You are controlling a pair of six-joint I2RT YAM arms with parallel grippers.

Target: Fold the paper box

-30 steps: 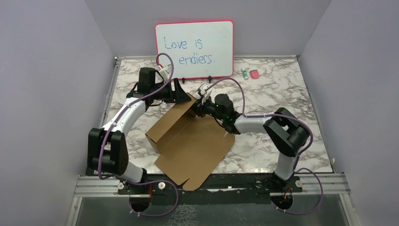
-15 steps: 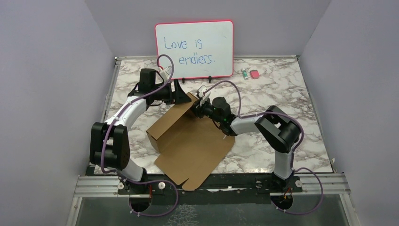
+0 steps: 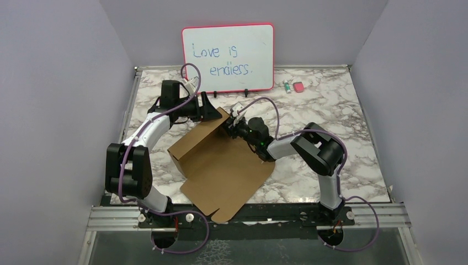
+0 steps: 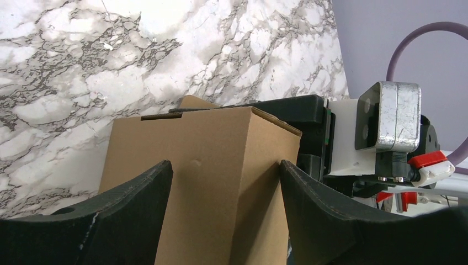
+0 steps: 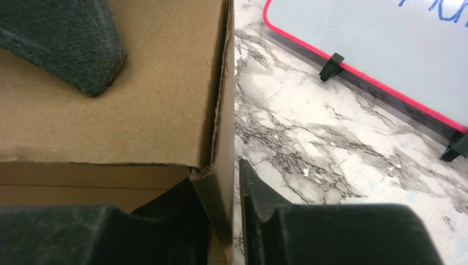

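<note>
The paper box is brown cardboard, partly folded, with a raised back wall and a flat panel reaching the near edge. My left gripper is open and straddles the far corner of the raised wall; its fingers stand wide apart on either side. My right gripper is shut on the wall's end flap, with the cardboard edge pinched between its fingertips. One of the left gripper's fingers shows against the cardboard in the right wrist view.
A pink-framed whiteboard stands at the back, close behind both grippers, and also shows in the right wrist view. A small green item and a pink one lie at the back right. Purple walls close in both sides.
Both grippers and the box's raised wall have barely moved. The right arm's elbow has swung left. Grips look unchanged.
</note>
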